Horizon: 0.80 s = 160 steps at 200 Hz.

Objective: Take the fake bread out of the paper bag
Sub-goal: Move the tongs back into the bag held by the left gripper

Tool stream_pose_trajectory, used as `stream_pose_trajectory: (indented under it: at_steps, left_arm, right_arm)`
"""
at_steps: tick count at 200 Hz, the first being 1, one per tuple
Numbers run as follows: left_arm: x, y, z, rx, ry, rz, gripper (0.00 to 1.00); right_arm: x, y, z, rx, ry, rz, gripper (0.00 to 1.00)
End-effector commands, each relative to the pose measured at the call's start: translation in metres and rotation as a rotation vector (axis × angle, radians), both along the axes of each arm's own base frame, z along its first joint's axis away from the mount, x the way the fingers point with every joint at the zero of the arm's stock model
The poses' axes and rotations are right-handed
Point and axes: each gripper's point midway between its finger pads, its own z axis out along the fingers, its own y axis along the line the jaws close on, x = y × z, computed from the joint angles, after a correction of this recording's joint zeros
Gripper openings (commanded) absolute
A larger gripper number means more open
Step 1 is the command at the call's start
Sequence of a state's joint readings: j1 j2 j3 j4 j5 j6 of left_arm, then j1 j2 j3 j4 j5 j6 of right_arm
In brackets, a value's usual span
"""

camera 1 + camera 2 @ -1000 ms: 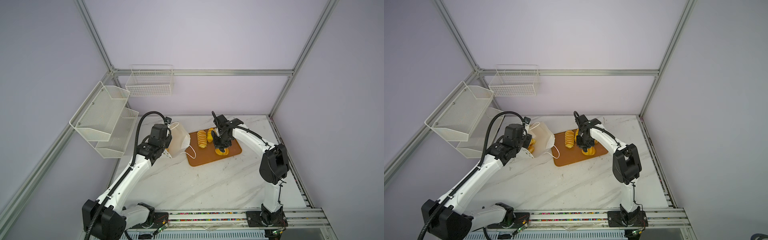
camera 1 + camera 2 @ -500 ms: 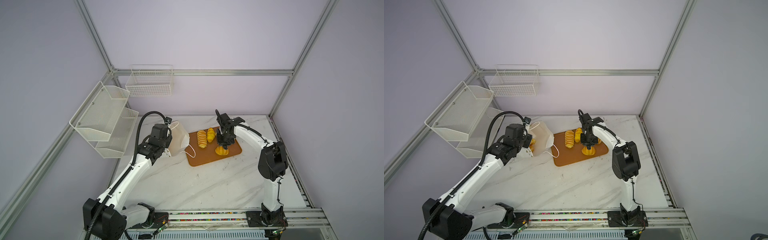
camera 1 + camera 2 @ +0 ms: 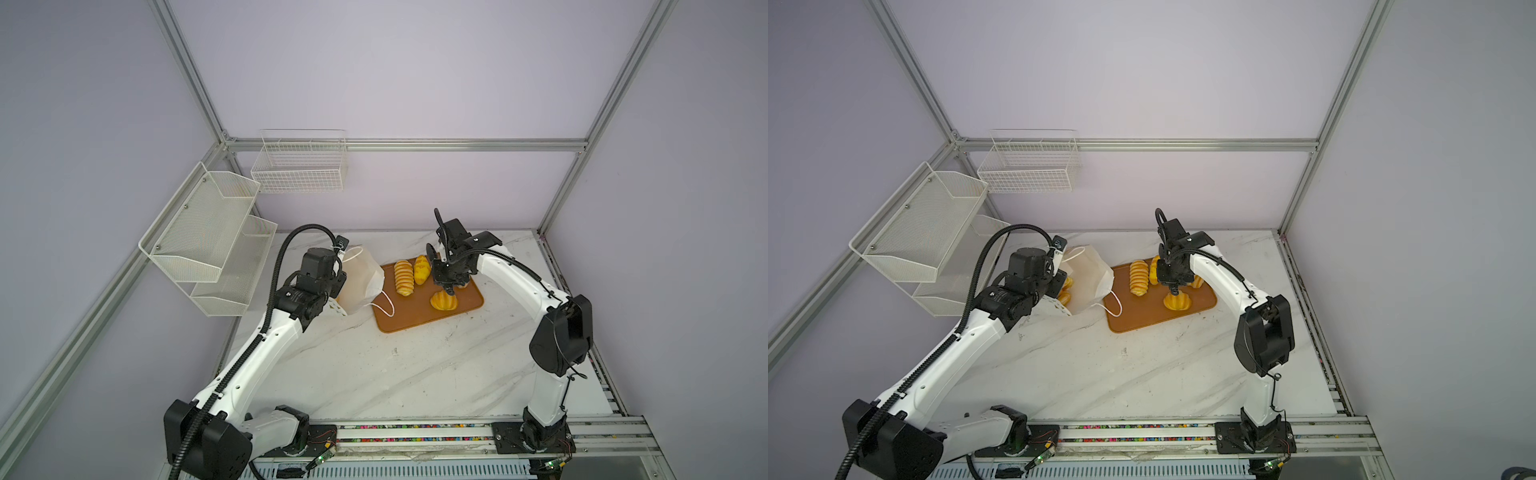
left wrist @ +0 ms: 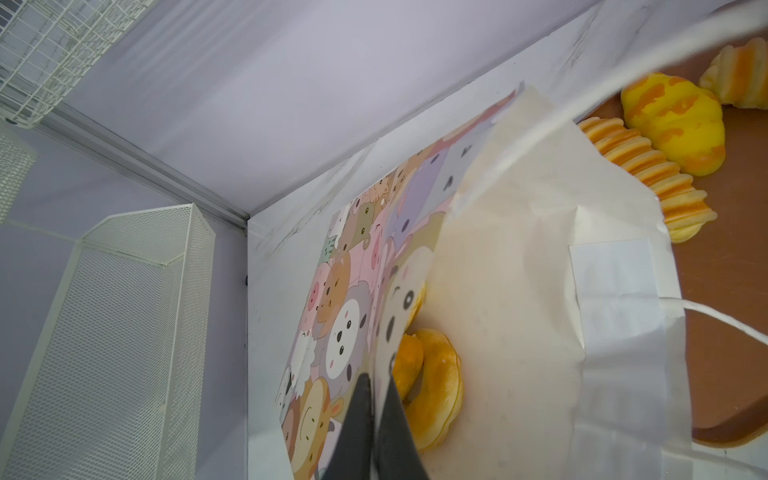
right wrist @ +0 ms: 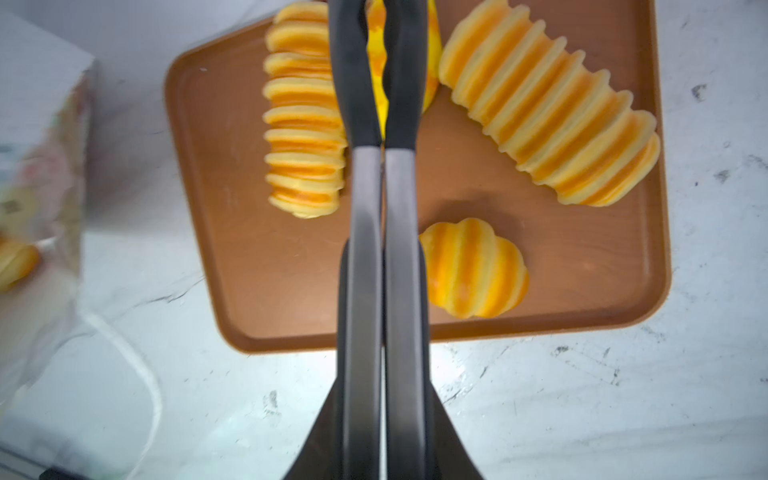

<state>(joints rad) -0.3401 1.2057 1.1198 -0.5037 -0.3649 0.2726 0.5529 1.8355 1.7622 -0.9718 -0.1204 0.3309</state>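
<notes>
Both claws read closed to me: left gripper [image 4: 376, 386] pinches the paper bag [image 4: 519, 266] rim, glossy ring doughnut [image 4: 436, 386] inside; right gripper [image 5: 382, 83], holding tongs, hovers over ridged rolls [image 5: 548, 124] on the flat brown tray [image 5: 602, 257], bag at its nine o'clock.

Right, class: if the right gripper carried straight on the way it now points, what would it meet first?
Most likely the plain yellow bun on the tray: the right gripper has its tongs aimed at it, though depth is unclear.

Matt white paper bag [image 4: 540, 266], glossy squishy-looking fake bread [image 5: 548, 104], smooth matt brown tray [image 5: 249, 249], veined marble-look tabletop [image 3: 374, 374].
</notes>
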Motion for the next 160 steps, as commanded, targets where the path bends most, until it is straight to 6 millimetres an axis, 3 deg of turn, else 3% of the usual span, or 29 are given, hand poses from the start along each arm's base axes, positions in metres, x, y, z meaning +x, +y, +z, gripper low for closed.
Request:
stream_pose_trajectory:
  at_steps: [1, 54, 75, 94, 118, 160]
  left_arm:
    - [-0.001, -0.004, 0.006, 0.010, -0.046, -0.053, 0.00]
    - [-0.002, -0.021, 0.000, 0.039, -0.052, -0.153, 0.00]
    - [-0.003, -0.023, -0.007, 0.050, -0.059, -0.158, 0.00]
    - [-0.007, -0.029, -0.011, 0.052, -0.064, -0.172, 0.00]
    - [-0.013, -0.034, -0.018, 0.068, -0.077, -0.192, 0.00]
    - [-0.029, -0.031, -0.021, 0.049, -0.138, -0.206, 0.00]
  right_arm:
    - [-0.040, 0.025, 0.031, 0.062, -0.027, 0.056, 0.00]
    - [-0.138, 0.090, 0.042, 0.182, 0.041, 0.227, 0.00]
    - [-0.166, 0.108, 0.046, 0.238, 0.052, 0.276, 0.00]
    - [-0.192, 0.125, 0.037, 0.276, 0.099, 0.339, 0.00]
    - [-0.198, 0.137, 0.028, 0.309, 0.108, 0.357, 0.00]
    - [-0.182, 0.166, 0.013, 0.353, 0.098, 0.339, 0.00]
